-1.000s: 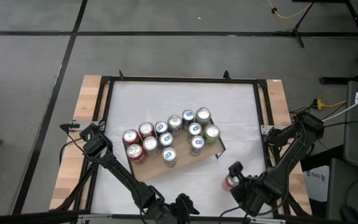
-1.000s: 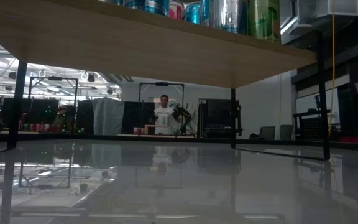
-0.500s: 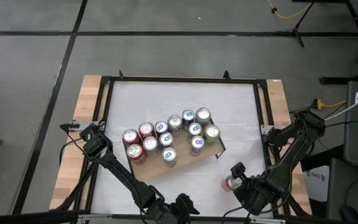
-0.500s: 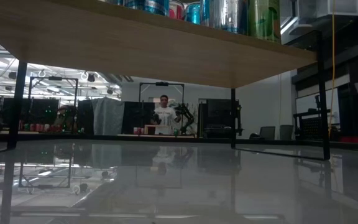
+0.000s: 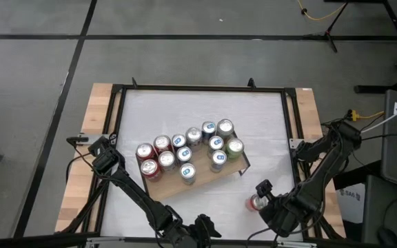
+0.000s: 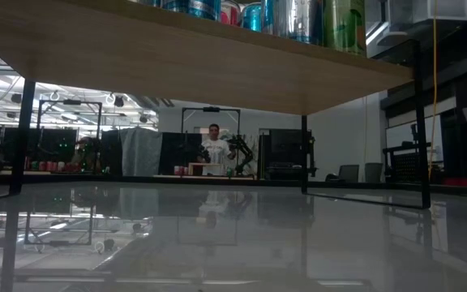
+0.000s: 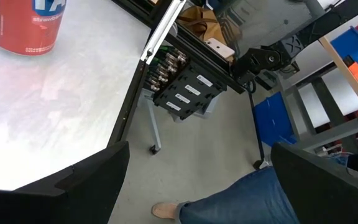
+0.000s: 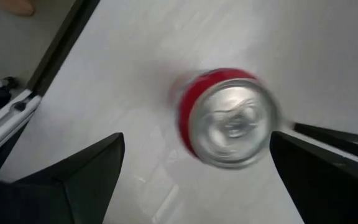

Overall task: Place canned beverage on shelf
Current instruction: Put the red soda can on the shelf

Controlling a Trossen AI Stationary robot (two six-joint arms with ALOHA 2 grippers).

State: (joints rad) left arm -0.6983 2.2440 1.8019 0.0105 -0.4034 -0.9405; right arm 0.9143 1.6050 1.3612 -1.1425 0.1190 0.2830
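While the right gripper [image 8: 191, 180] hovers just over the red can [image 8: 227, 117] with its jaws wide open, you're at the approach step. The can stands on the white tabletop [image 5: 198, 110], near the shelf [image 5: 197, 180]. Next, drop around it and close. The left gripper [image 7: 197, 180] waits open at the near edge.

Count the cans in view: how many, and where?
14. Thirteen cans stand clustered on the wooden shelf; one red can stands on the white tabletop, beside the right gripper. More may be hidden.
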